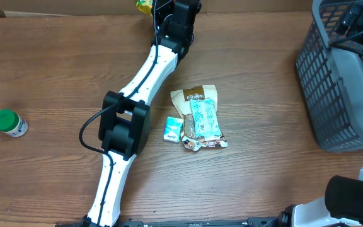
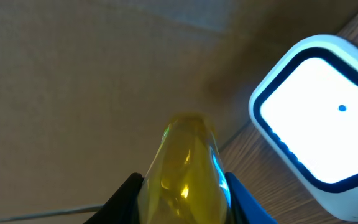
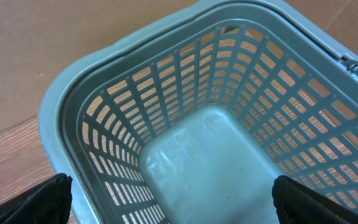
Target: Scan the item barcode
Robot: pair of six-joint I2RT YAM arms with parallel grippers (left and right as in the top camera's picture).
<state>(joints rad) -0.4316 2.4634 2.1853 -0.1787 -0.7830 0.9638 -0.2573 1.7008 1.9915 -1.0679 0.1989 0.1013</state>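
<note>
A yellow, glossy, see-through item (image 2: 188, 162) fills the gap between the black fingers (image 2: 126, 199) of my left gripper (image 2: 182, 190), which is shut on it. To its right sits the scanner (image 2: 319, 112), a white box with a dark blue rim and a brightly lit window; no barcode shows. In the overhead view the left gripper (image 1: 162, 9) reaches to the table's far edge, and a bit of the yellow item (image 1: 145, 5) shows beside it. My right gripper (image 3: 173, 199) hangs open over the grey basket (image 3: 61, 106), nothing between its fingers (image 3: 51, 199).
The grey mesh basket (image 1: 333, 82) stands at the right edge with the right arm above it. Mid-table lie a brown-and-teal snack packet (image 1: 197, 113) and a small teal packet (image 1: 173, 128). A green-capped bottle (image 1: 9, 122) lies at the far left.
</note>
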